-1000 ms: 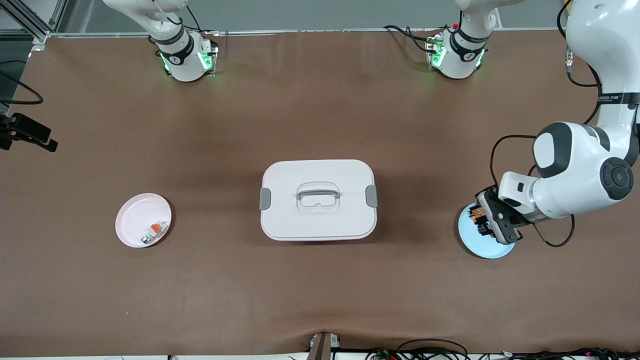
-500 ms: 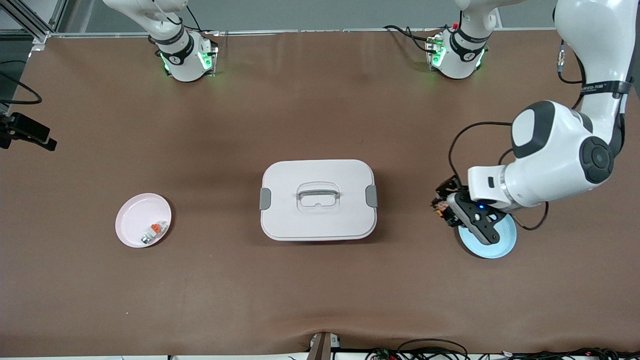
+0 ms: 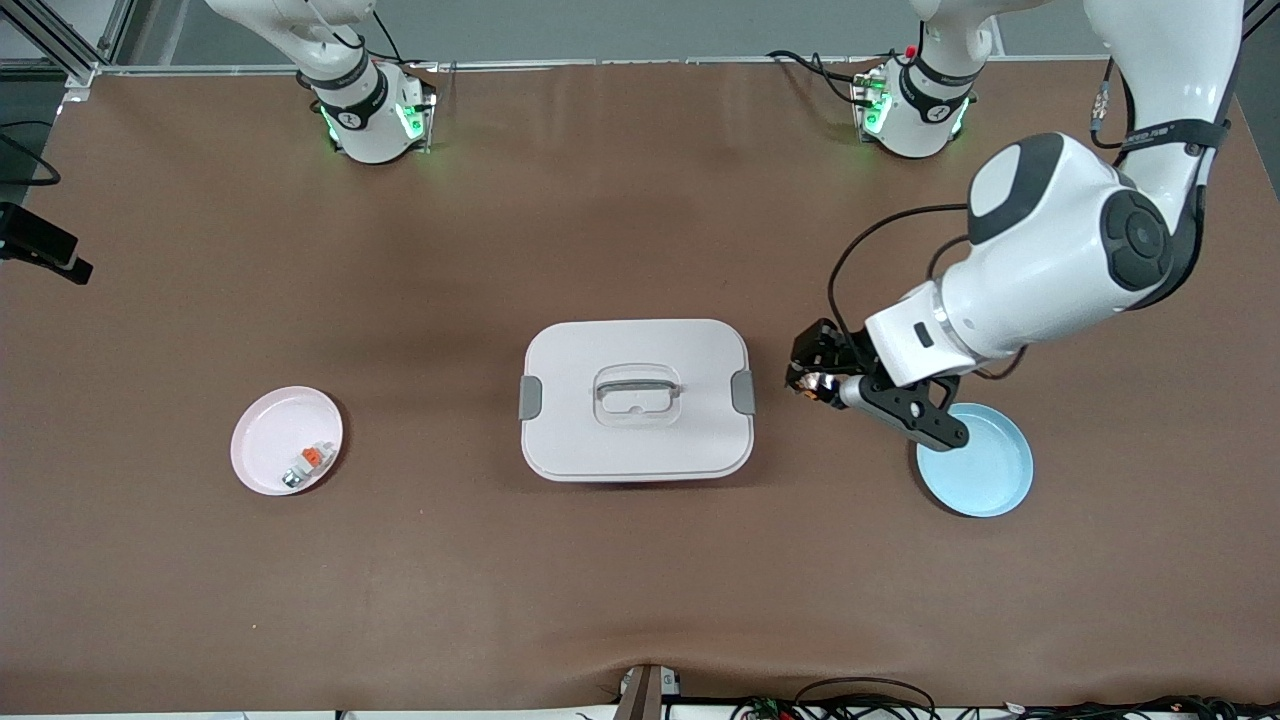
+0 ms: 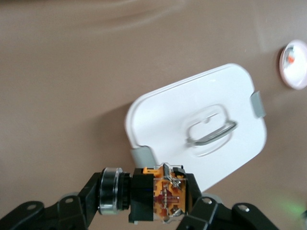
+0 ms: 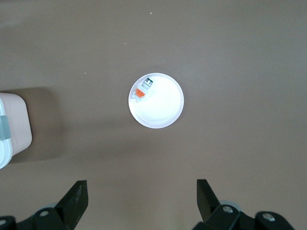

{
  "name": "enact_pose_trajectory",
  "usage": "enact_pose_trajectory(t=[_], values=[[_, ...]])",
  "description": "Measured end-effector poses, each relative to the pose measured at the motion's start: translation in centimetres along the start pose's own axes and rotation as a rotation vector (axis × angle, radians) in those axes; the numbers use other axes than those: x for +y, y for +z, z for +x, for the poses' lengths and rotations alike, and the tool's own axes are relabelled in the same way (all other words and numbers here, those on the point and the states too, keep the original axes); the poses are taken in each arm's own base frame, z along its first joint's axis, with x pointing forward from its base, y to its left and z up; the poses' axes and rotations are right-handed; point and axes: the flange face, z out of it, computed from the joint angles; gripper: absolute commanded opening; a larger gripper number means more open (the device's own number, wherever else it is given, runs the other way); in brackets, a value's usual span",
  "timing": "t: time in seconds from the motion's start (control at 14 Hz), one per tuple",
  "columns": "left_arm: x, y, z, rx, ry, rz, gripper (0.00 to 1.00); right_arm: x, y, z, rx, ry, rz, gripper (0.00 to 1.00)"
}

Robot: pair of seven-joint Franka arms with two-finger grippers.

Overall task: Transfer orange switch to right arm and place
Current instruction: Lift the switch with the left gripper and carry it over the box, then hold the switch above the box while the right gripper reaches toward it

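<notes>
The left gripper is squeezing the orange switch tight between its fingers and holding it up over the bare table, just beside the white box, on the side toward the left arm's end. The blue plate looks empty, though the arm is covering a bit of it. So the picking up is done. The right gripper is hanging high over the pink plate with its fingers spread wide and nothing in them. The hand-over is not done yet, and the placing is still to come.
</notes>
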Motion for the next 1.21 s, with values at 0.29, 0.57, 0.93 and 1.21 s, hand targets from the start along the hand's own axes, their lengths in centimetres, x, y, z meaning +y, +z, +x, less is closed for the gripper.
enact_pose_trajectory(t=[0.29,0.57,0.93,1.21], values=[[5.6,-0.1,-0.6,0.002,-0.239,-0.030,0.00,-0.2,0.3,0.0,-0.011,-0.004,0.000,1.00],[10.3,-0.4,-1.3,0.006,-0.383,-0.056,0.00,-0.8,0.8,-0.1,-0.038,-0.013,0.013,1.00],[13.8,-0.2,-1.8,0.017,-0.489,-0.089,0.00,-2.6,2.1,0.1,-0.061,-0.014,0.208,1.00],[15.2,1.3,-1.8,0.011,-0.524,-0.114,0.00,-4.4,4.1,1.0,-0.053,0.087,0.338,1.00]])
